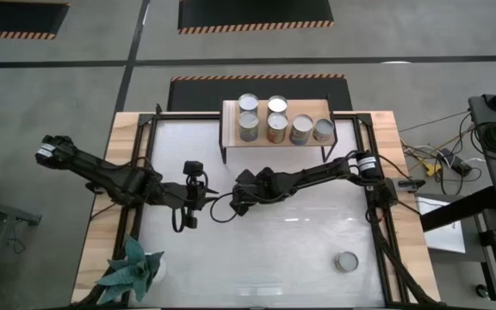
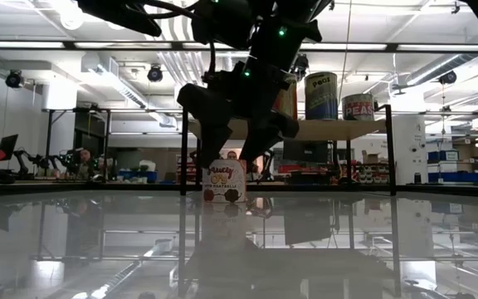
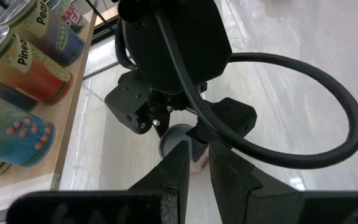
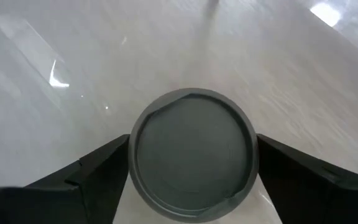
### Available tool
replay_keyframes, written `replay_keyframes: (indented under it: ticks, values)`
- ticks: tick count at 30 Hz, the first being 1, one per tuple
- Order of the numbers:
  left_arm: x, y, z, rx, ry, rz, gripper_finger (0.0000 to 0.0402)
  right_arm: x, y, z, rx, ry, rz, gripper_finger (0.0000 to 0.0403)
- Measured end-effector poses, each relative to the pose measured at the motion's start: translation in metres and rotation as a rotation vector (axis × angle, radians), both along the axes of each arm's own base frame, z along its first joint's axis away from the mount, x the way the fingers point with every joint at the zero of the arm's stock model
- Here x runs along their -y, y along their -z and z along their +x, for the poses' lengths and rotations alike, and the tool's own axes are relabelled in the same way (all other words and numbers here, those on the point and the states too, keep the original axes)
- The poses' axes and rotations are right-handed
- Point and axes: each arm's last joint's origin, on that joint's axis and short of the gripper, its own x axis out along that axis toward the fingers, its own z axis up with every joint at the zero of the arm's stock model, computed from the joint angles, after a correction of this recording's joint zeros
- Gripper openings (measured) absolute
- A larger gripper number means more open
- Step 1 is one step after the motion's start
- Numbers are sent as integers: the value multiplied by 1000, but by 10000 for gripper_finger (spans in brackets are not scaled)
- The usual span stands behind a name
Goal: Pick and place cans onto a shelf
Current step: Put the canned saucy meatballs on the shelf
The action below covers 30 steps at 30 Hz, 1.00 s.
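Grasping of one more can was the step in hand. In the right wrist view the can (image 4: 192, 154) stood upright on the tabletop (image 4: 73, 74), its grey lid seen from above, and the two dark fingers (image 4: 89, 180) stood one on each side of it, wide apart. So the right tool (image 1: 241, 200) was closed around the can and held it. The next move, I judge, called for a lift high enough to clear the board's edge.

In the low view this can (image 2: 224, 181) stood under the tool, near the middle of the tabletop. The left tool (image 1: 188, 200) waited just beside, nearly closed and empty.

Farther back, the shelf (image 1: 275, 138) carried six cans (image 1: 269, 116) in two rows. One lone can (image 1: 345, 262) lay well apart, near the front right corner.
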Motion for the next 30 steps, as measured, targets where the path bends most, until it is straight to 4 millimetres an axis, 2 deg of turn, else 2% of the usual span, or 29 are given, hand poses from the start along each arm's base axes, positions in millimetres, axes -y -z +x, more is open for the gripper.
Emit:
replay_keyframes:
  ticks: [8,11,16,21,27,30]
  values:
    - [0,0,0,1,0,0,44,-1,-2,0,-8,-31,-12,287]
    - [0,0,0,1,0,0,44,-6,-16,-2,8,-75,-12,289]
    - [0,0,0,3,4,4,44,-24,-61,-16,98,-180,33,290]
    - [0,-1,1,12,6,4,44,-36,-113,-51,152,-207,63,290]
    - [1,-3,3,41,9,-2,44,-33,-176,-95,317,-187,70,290]
    - [1,-5,4,57,14,-1,44,-22,-204,-115,389,-177,7,290]
